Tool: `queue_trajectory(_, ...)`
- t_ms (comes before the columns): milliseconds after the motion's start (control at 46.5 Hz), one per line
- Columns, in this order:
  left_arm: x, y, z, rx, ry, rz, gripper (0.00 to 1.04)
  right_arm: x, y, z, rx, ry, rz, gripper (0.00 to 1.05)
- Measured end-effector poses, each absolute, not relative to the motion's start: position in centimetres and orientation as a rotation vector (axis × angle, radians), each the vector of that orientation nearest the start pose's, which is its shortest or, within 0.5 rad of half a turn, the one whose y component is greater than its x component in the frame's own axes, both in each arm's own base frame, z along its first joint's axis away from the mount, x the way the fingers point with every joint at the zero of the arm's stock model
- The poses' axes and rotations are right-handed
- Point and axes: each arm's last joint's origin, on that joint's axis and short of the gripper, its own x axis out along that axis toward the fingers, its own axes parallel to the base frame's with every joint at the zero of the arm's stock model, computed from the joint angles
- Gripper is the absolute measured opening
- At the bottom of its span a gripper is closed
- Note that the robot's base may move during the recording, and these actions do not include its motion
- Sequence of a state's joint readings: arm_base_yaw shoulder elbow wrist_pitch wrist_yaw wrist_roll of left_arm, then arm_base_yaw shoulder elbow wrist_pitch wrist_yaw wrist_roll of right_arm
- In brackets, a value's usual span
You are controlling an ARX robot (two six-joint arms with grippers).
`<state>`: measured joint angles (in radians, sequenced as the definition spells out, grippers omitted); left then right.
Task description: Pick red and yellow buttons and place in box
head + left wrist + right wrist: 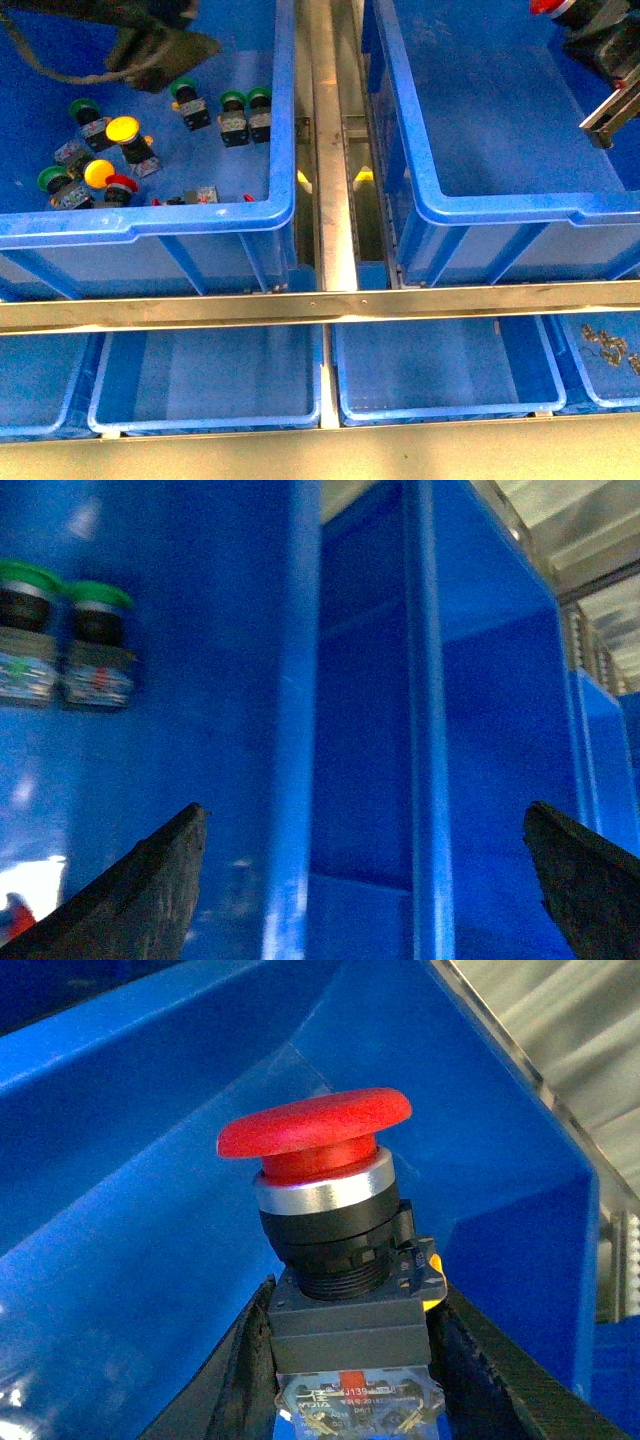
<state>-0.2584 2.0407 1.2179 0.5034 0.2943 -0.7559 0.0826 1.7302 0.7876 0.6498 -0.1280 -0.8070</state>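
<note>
Between the dark fingers of the right gripper [350, 1305], the wrist view showed a red button [315, 1135] clamped by its black body: broad mushroom cap, silver collar, contact block below. The front view caught only the edge of that cap at the frame's top, within the outline of the box [500, 207]. The left gripper [365, 820] stood spread wide, holding nothing, near two green-capped switches [65, 645]. Seen from the front, the left crate [150, 222] held two yellow buttons [122, 130], a second red button [122, 184] and several green-capped switches.
</note>
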Motion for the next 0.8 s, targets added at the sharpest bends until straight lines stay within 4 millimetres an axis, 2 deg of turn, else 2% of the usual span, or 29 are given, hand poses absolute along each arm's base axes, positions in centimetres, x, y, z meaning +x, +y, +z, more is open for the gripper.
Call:
queue_trajectory(151,39.4,-5.9,16.4,-0.579,0.454,-0.188,0.97,32.8,2.1,18.3,-0.755,0.206,0.268,0.35)
queue_trajectory(215,38.1,-3.8,15.5,-0.550,0.465,-0.116,0.97,32.3,2.1,18.7,-0.736,0.203,0.257,0.35)
queue_trajectory(344,35.7,-0.9,13.8,-0.468,0.464,0.038,0.97,31.5,2.3,19.7,-0.707,0.195,0.236,0.35)
queue_trajectory(559,33.1,1.4,12.2,-0.351,0.461,0.191,0.96,30.5,2.2,20.8,-0.648,0.189,0.190,0.35)
queue_trajectory(624,32.4,1.4,11.5,-0.284,0.354,0.109,0.88,30.2,2.2,21.2,-0.624,0.180,0.176,0.35)
queue_trajectory(688,30.6,0.6,11.0,-0.149,0.219,0.043,0.75,29.8,2.3,21.9,-0.602,0.172,0.150,0.35)
queue_trajectory(796,28.5,-0.1,11.5,-0.076,0.116,-0.003,0.59,29.4,2.6,22.2,-0.574,0.174,0.139,0.35)
